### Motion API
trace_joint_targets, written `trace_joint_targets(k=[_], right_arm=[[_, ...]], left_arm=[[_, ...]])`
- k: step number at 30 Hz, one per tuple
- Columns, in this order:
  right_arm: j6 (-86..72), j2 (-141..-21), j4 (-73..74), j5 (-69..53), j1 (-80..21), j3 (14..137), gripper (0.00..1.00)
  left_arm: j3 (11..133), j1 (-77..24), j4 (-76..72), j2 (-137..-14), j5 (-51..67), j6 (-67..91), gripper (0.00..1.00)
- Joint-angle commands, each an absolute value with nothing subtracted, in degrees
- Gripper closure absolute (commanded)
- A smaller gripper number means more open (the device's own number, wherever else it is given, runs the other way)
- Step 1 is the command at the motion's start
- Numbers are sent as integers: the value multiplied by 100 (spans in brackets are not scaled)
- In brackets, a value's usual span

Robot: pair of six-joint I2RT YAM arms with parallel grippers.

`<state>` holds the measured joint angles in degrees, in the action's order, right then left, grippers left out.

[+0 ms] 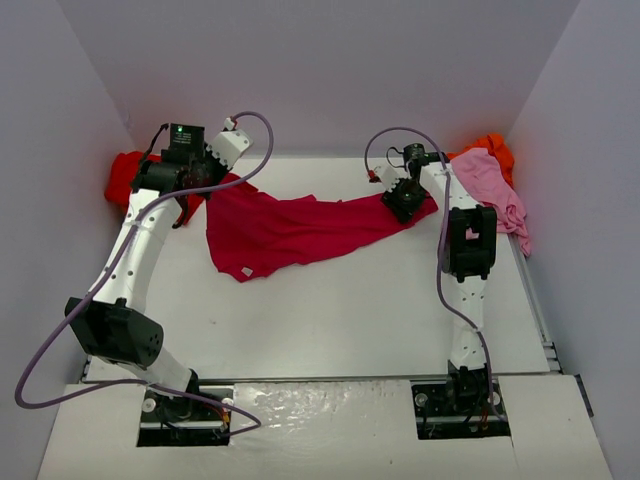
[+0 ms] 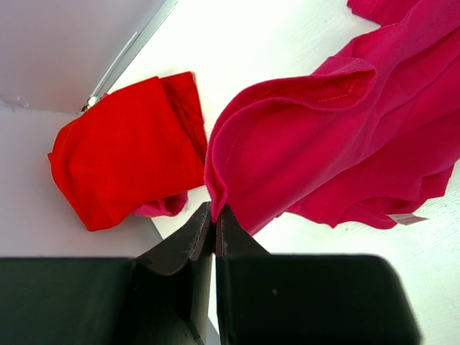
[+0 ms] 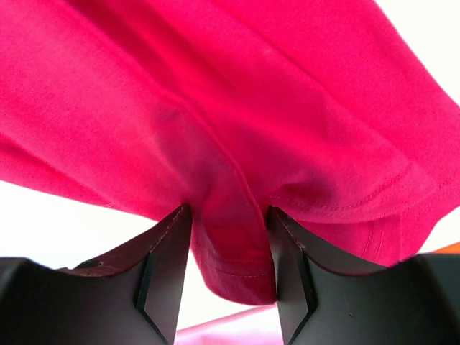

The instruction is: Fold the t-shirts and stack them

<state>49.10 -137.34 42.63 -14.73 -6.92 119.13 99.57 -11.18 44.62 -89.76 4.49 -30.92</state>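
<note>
- The crimson-magenta t-shirt (image 1: 300, 230) lay unfolded across the middle of the table, strung between the two arms. Its nearest hem sagged onto the surface and showed a small white label (image 1: 246, 270).
- The cloth was soft, matte knit. It hung in long slack folds, with a stitched double seam along the edge.
- The left gripper (image 2: 214, 212) was clenched tight on the shirt's left edge. A thin lip of hem was pinched between its dark fingers, and the fabric curled up and away from them in a rounded flap.
- The right gripper (image 3: 230, 215) grasped the shirt's right end. A thick bunched fold filled the gap and pressed against both black fingers (image 3: 169, 244).
- Past the left gripper, a bright red t-shirt (image 2: 129, 151) sat as a squarish folded bundle in the far left corner. It rested against the wall, with a bit of magenta cloth showing under its near edge.
- In the far right corner a pale pink t-shirt (image 1: 490, 190) lay crumpled and draped toward the table's right edge. An orange t-shirt (image 1: 492, 148) was heaped just behind it.
- The table (image 1: 330, 320) was smooth, flat and white.
- Plain pale grey walls (image 1: 320, 70) enclosed it on the left, right and far sides.
</note>
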Motion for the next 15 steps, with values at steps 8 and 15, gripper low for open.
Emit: trace_joint_targets(k=[8, 15], right_arm=[[4755, -12938, 4430, -1206, -835, 11672, 57], [4806, -12836, 4425, -1149, -845, 11512, 81]], left_arm=[[10055, -1090, 4254, -8640, 457, -3146, 100], [9992, -1081, 4214, -8622, 457, -3160, 100]])
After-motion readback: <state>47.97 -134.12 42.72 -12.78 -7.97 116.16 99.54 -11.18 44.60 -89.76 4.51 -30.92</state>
